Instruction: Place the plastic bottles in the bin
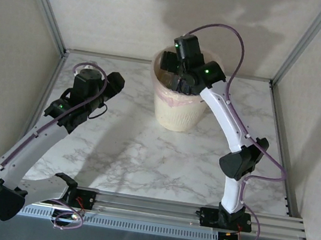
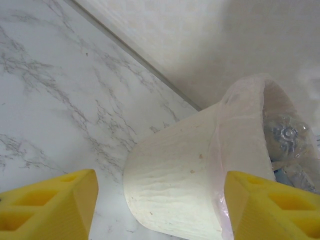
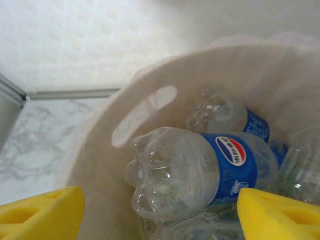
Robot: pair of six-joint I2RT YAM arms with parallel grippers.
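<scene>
Right gripper (image 3: 160, 196) jaws wide over the bin (image 3: 95, 150), blue-label bottle (image 3: 200, 170) loose below. Pulling out may snag the liner (image 2: 222, 160), tipping the bin. Left gripper (image 2: 160, 181) jaws apart, empty.

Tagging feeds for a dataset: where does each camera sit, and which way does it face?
Top external: above and behind the arms, looking down on the marble table; both arms show, right gripper over the bin.
Left wrist: faces the bin's outer wall across the table; own yellow fingertips.
Right wrist: looks down into the bin at clear blue-labelled bottles; own yellow fingertips.
Shared: the bin.
</scene>
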